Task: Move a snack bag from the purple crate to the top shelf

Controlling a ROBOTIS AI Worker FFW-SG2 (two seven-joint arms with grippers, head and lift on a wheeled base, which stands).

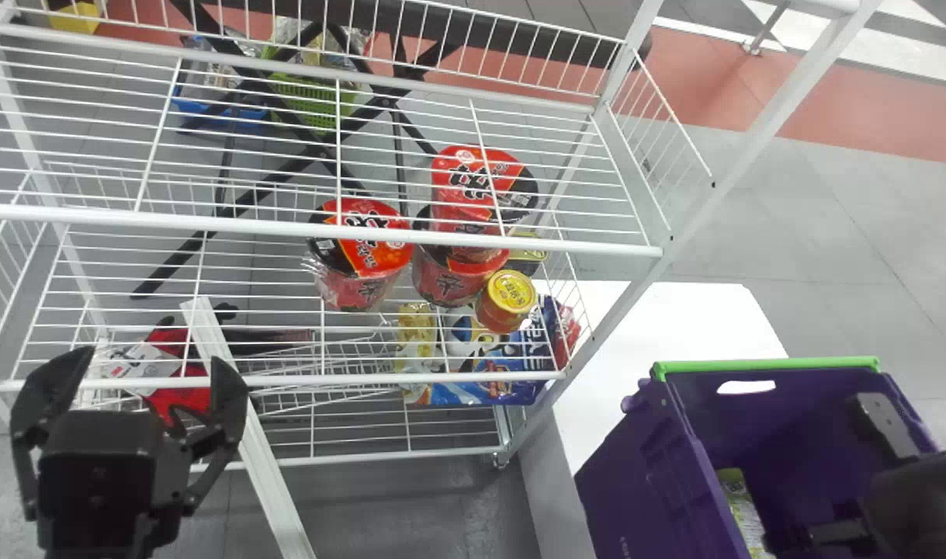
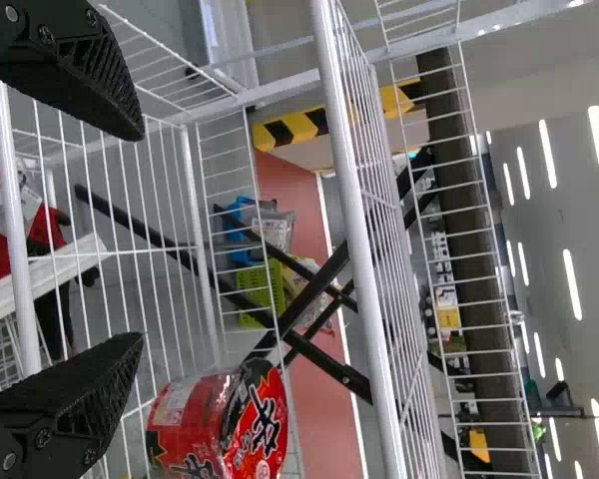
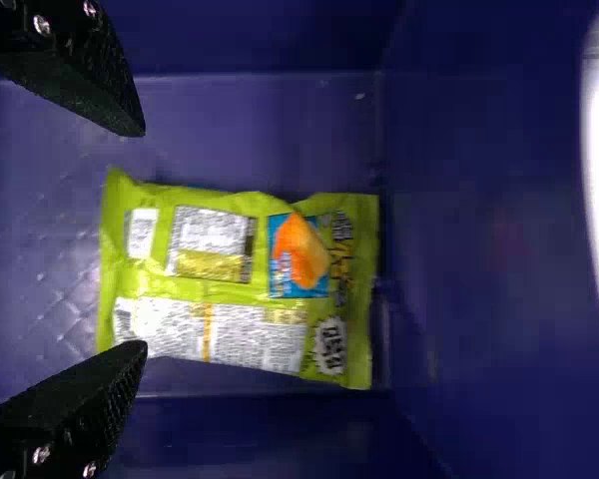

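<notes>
Right wrist view: snack bag lies flat on the floor of the purple crate; head view puts it lower right of frame, partly behind the right arm. Right claw is inside the crate, fingers apart, nothing between them; one fingertip overlaps a corner of the bag in view, contact can't be told. Left claw is parked lower left of frame, in front of the rack, also spread and holding nothing.

Step in hand, as judged: line up and pick. Bag's long side runs away from the claw, so shift further over its middle, keep the fingers outside both long edges, go low enough to get under the film, then close softly. Pinching only the near end would probably let it swing or slip; pressing too hard may crush the chips. Raise it well above the green rim before heading for the top shelf, upper part of frame; wire could snag a sagging corner.

Bag looks: lime green, pillow type, sealed crimped ends, wrinkled, seems only lightly puffed. Probably back side up: white text panels, small blue panel with an orange snack picture, dark lettering near the far end.
</notes>
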